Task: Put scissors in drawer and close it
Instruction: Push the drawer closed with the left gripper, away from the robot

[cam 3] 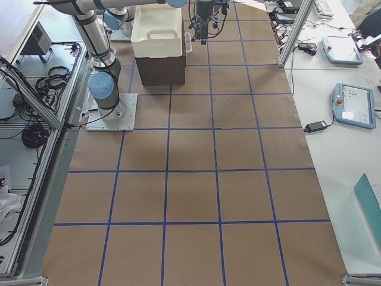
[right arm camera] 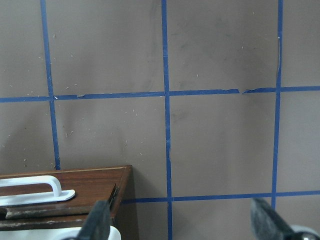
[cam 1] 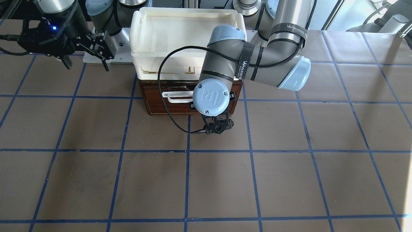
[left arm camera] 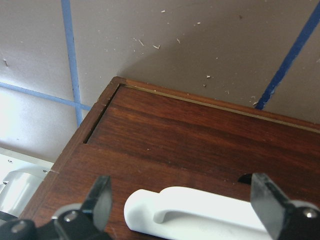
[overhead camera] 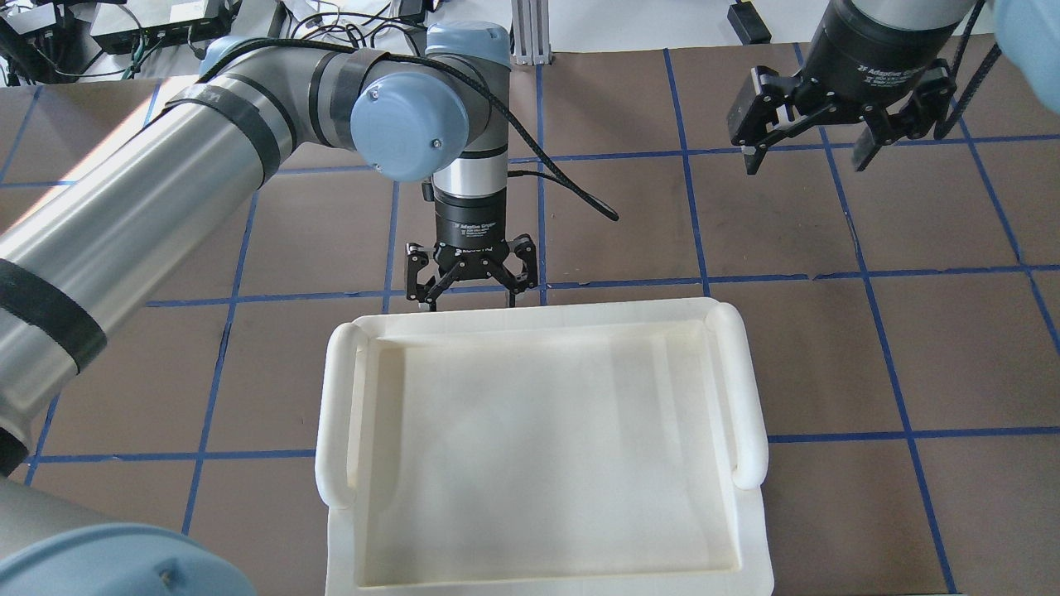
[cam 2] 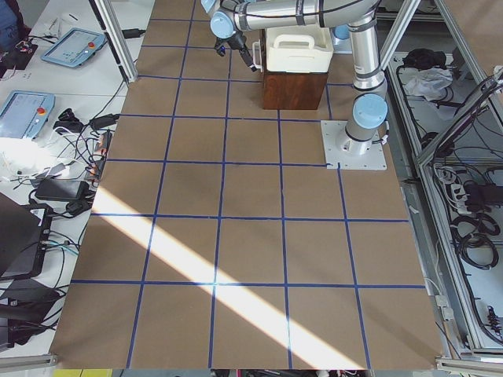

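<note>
At the far middle of the desk (cam 1: 289, 177), close to the robot's base, you find a dark wooden cabinet (cam 1: 143, 88) with cream-white trays (overhead camera: 745, 389) stacked on top of it. Its drawer (cam 1: 154, 104) faces your side of the desk. The front sits inside the frame, and the left wrist view shows only a narrow dark seam down one side and a thin pale line along one edge. A white bar handle (cam 1: 175, 96) lies across the front.

You see the left pincer (overhead camera: 468, 302) hanging at a slant in front of the drawer, just past the top tray's rim. From its wrist camera, the two fingers (left arm camera: 100, 200) are spread wide, one past one end of the handle (left arm camera: 200, 210), the other over the bar. They clamp nothing, and you cannot tell whether they touch the wood.

Off to the side, well apart from the cabinet, the right pincer (overhead camera: 807, 157) hovers above the bare desk. Its fingers (right arm camera: 100, 220) are also spread wide with nothing between them. Its camera catches the drawer's corner and one end of the handle at the lower left.
</note>
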Controlling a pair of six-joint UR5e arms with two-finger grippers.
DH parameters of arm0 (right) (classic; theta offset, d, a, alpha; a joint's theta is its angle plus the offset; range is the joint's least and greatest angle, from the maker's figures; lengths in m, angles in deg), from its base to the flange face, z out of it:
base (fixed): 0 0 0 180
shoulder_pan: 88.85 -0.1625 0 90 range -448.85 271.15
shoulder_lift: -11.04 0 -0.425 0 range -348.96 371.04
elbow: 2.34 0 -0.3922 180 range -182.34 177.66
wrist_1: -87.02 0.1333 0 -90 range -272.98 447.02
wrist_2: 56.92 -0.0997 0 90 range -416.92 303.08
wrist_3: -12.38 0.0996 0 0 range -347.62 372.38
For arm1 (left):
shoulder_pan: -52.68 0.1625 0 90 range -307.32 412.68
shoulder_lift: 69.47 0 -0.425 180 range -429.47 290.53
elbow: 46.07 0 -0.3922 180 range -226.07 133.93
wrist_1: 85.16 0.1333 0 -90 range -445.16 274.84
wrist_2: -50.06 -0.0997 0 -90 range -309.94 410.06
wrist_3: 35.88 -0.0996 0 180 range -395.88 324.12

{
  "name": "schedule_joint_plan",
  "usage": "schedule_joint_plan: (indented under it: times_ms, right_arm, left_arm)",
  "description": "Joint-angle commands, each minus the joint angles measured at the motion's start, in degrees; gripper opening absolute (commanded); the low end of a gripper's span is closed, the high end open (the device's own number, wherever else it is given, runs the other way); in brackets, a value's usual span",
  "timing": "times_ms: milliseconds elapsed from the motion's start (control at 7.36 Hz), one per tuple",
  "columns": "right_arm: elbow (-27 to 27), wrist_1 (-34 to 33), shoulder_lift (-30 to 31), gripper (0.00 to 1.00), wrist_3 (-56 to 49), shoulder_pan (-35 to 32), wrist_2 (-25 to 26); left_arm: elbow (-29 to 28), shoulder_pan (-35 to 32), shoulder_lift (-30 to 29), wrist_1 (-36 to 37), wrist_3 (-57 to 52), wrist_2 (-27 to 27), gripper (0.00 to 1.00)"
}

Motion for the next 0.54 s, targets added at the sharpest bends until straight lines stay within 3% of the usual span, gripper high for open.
schedule_joint_plan:
  times_ms: [0, 272, 408]
  right_arm:
    - [0.21, 5.47, 1.99, 1.0, 0.17, 0.26, -1.48]
    - [0.66, 5.22, 4.02, 1.0, -1.57, 0.95, -0.27]
    - [0.57, 5.48, 4.37, 1.0, -1.4, 0.96, 3.21]
  left_arm:
    - [0.0, -0.35, -0.25, -0.04, 0.01, -0.09, 1.0]
    - [-0.09, -0.52, -0.43, -0.13, 0.01, -0.45, 1.0]
    - [0.0, -0.61, -0.52, -0.13, 0.01, -0.53, 1.0]
